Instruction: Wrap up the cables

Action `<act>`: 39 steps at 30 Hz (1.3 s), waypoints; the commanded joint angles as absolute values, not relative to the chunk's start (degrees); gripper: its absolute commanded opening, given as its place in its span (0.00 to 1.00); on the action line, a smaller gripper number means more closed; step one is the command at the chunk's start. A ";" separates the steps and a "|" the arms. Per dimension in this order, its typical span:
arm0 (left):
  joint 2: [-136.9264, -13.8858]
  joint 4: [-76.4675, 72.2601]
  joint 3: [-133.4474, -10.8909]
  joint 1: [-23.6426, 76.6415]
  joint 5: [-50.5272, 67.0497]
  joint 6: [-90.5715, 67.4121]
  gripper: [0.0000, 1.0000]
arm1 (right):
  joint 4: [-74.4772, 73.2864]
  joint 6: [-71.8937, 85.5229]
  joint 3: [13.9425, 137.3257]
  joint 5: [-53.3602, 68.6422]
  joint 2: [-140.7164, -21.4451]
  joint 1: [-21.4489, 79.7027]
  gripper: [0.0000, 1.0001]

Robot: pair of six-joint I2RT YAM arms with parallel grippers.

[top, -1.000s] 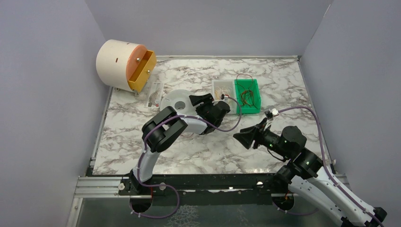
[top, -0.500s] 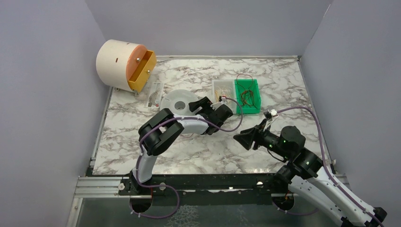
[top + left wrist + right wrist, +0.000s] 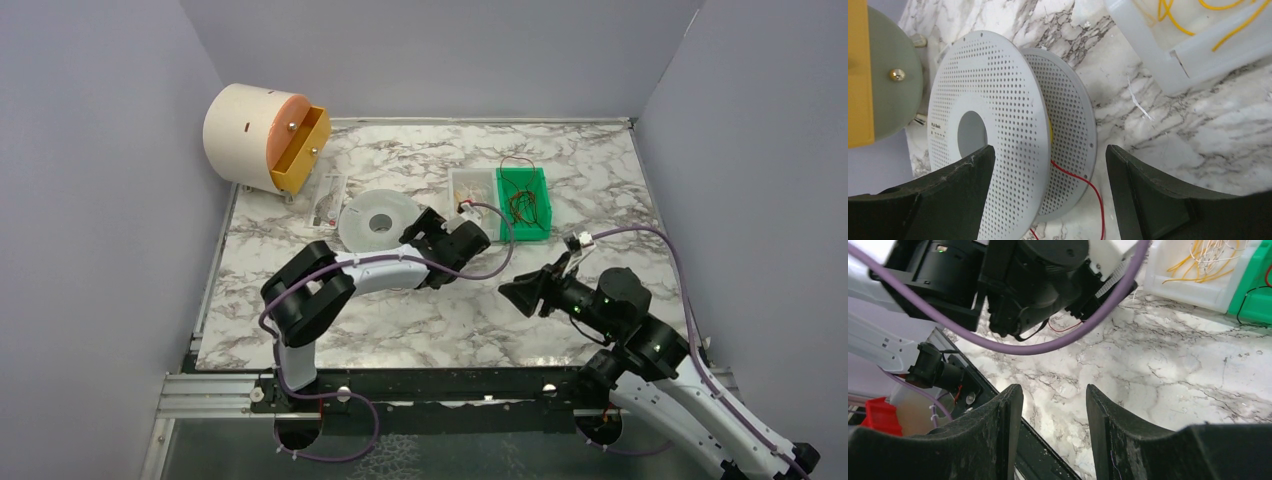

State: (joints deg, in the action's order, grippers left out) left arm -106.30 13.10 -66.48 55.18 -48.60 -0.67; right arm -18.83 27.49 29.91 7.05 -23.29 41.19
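2 arms are bending over a marble table (image 3: 600, 170) as I'm looking down from above. The left gripper (image 3: 416, 228) is hovering just beside a white spool (image 3: 375, 218), jaws spread and gripping nothing. The right gripper (image 3: 508, 290) is hanging nearer the front edge, likewise parted and empty. Most cables are lying behind them: dark red-brown cables (image 3: 520, 205) in a green bin (image 3: 545, 195), yellow cables (image 3: 463, 203) in a clear tray (image 3: 470, 180) touching it. A round cabinet (image 3: 245, 125) is standing at the far left with its yellow drawer (image 3: 300, 150) out.

From the left wrist, the black fingers (image 3: 948, 200) are framing the spool's 2 perforated flanges. A little yellow is showing at the hub (image 3: 1049, 131), and a red cable (image 3: 1083, 182) is trailing out from between the flanges onto the marble. Small printing beside the centre hole is too tiny to read; I'm seeing no other label.

From the right wrist, that claw's fingers (image 3: 998, 440) are framing bare marble, with the left arm's wrist and a purple hose (image 3: 1023, 347) filling the space above.

Winding seems to be the step in hand, and far from finished. Next, I'm guessing, calls for pinching that hair-thin red tail and leading it round the hub while the spool is kept from sliding.
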 commanded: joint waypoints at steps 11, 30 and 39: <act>-83.85 21.60 -61.96 56.45 -30.63 -9.49 0.88 | -24.17 29.18 32.74 -1.93 -23.50 41.47 0.54; -65.97 28.95 -66.83 41.27 -4.13 -5.67 0.99 | -18.79 25.79 37.65 -3.23 -43.15 41.42 0.59; -62.92 22.74 -61.00 30.38 -0.01 -12.09 0.99 | -19.37 22.62 47.59 -9.13 -55.97 40.51 0.71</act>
